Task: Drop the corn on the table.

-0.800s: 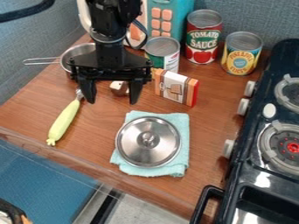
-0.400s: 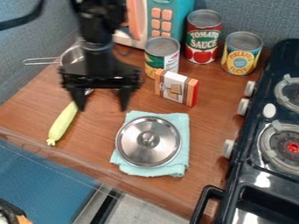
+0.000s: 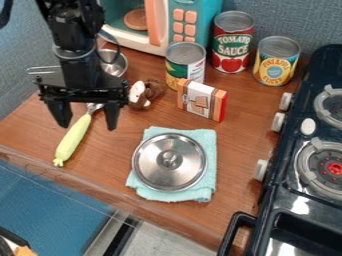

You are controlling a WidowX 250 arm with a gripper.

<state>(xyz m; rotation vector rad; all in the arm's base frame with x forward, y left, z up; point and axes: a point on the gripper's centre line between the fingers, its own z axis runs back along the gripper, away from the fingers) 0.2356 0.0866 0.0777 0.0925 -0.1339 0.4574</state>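
Note:
The black gripper (image 3: 88, 126) stands open at the left of the counter, its two fingers spread apart with nothing held between them. Below it lies a pale yellow-green long thing (image 3: 73, 139), slanted, with a metal piece at its upper end near the gripper's right finger. At the back, a can with a green and yellow label (image 3: 177, 69) is upright. I cannot tell which of these, if either, is the corn.
Brown table (image 3: 240, 145) holds a pot lid (image 3: 169, 162) on a teal cloth (image 3: 204, 192), a small box (image 3: 200, 100), a brown-and-white toy (image 3: 144, 95), a metal pan (image 3: 113, 62) and two more cans. The toy microwave (image 3: 190, 30) is behind, the stove (image 3: 314, 195) at right.
The gripper has moved left and slightly down across the view, staying open. The brown-and-white toy and the pan are less covered by the arm.

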